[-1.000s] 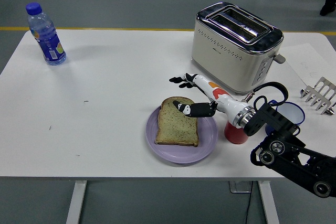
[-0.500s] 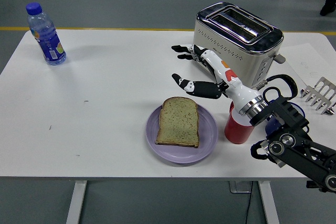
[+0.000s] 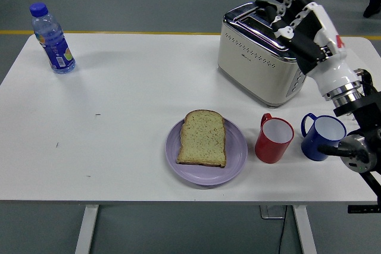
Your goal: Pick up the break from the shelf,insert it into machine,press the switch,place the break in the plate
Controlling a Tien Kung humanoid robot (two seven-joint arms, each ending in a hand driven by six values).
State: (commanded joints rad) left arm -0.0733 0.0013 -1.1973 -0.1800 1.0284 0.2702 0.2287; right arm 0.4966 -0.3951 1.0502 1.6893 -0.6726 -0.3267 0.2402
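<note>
One bread slice (image 3: 203, 138) flat on plate (image 3: 237, 162), long axis near-far | robot hand (image 3: 290, 11) empty, fingers spread

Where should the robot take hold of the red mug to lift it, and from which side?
Grip the red mug around its body from the right, fingers wrapping the round wall. It stands upright with its handle at the upper left, so that side is awkward. The blue mug stands close on the right, so coming from above and front may be safer.

My right robot hand (image 3: 290, 13) covers the right end of the toaster (image 3: 262, 52), so its switch is hidden.
</note>
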